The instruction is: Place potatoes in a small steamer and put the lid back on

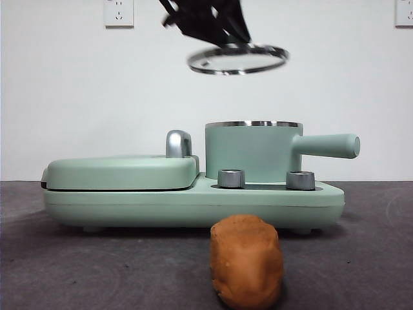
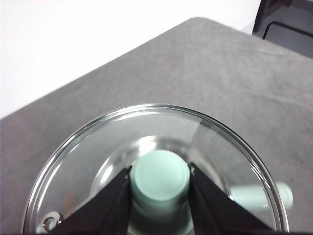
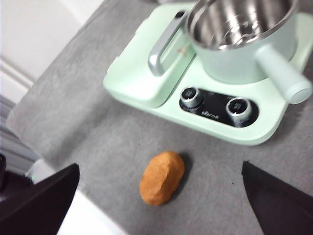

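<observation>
Right gripper (image 3: 159, 205), jaws spread wide and empty, hangs nearest the lumpy orange-brown potato (image 3: 162, 177) lying on the table ahead of the open mint-green steel-rimmed steamer pot (image 3: 239, 36), while left gripper (image 2: 160, 188) clamps the round glass lid (image 1: 237, 59) aloft.

You've got even, bright, diffuse light in all 3 views, w/ the white wall near blown out. Front view: soft shadow under the cooker base (image 1: 193, 205) and the potato (image 1: 247, 261), which sits close and a bit soft; the tool (image 1: 213, 26) up top is a dark silhouette w/ no detail. Left wrist view: glare streaks on the glass lid (image 2: 98, 147), knob (image 2: 160, 177) blurred. Right wrist view: steel highlights inside the steamer (image 3: 242, 19), tabletop (image 3: 88, 117) slightly soft, white washout at one corner.
</observation>
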Motion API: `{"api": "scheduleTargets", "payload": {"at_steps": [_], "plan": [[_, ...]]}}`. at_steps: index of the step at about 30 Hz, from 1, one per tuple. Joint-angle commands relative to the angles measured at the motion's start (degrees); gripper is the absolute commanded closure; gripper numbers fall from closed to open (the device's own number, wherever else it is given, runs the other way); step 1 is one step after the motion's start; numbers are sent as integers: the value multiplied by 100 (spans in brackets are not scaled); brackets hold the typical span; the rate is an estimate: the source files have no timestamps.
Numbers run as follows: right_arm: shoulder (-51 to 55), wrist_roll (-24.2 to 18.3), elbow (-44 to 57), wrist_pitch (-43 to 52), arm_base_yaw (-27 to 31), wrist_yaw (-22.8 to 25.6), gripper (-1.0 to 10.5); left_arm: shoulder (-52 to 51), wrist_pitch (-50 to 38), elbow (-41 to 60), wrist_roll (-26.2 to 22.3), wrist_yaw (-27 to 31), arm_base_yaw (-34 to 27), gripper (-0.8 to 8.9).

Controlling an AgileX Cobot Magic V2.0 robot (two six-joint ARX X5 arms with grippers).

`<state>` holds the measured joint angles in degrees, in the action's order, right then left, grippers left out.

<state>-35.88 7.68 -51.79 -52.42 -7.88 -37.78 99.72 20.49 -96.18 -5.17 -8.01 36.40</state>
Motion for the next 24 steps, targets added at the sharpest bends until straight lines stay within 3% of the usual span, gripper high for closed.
{"api": "scheduleTargets", "payload": {"at_steps": [1, 6, 14, 24], "plan": [[-289, 50, -160, -59, -367, 315, 418, -236, 391, -181, -111, -35, -59, 773], [-817, 306, -170, -50, -1279, 863, 418, -623, 955, -181, -192, -37, -317, 792], [-1954, 1113, -170, 225, -3062, 2225, 418, -1110, 1519, -181, -184, -35, -839, 792], [-3574, 1950, -170, 1139, -4245, 2990, 418, -1508, 2114, -179, -190, -37, -1073, 795]]}}
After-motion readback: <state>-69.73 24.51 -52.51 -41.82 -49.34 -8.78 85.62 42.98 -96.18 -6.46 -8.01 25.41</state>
